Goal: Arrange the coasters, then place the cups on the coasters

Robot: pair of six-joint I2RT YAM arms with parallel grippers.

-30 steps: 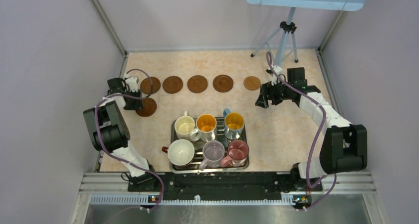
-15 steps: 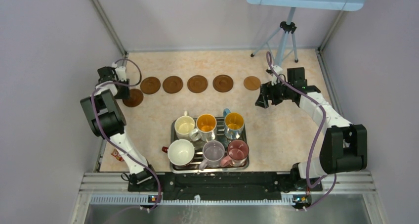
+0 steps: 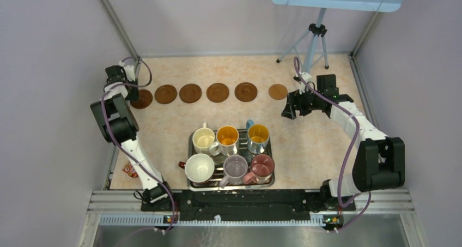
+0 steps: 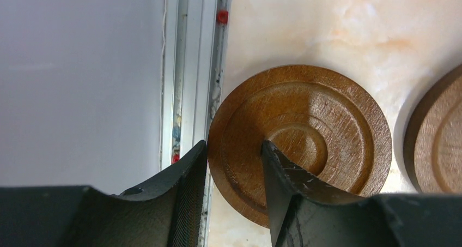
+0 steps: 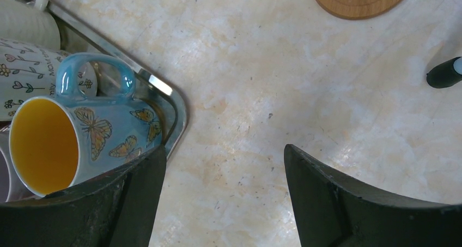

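Flanking the sliding coaster [image 4: 327,121]: wall rail [image 4: 188,67], neighbouring coaster [image 4: 436,143].

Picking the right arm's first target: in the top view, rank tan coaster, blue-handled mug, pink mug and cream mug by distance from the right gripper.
1. Tan coaster, just beyond the right gripper, row's right end.
2. Blue-handled mug, tray back right.
3. Pink mug, tray's front right.
4. Cream mug, tray's back left.
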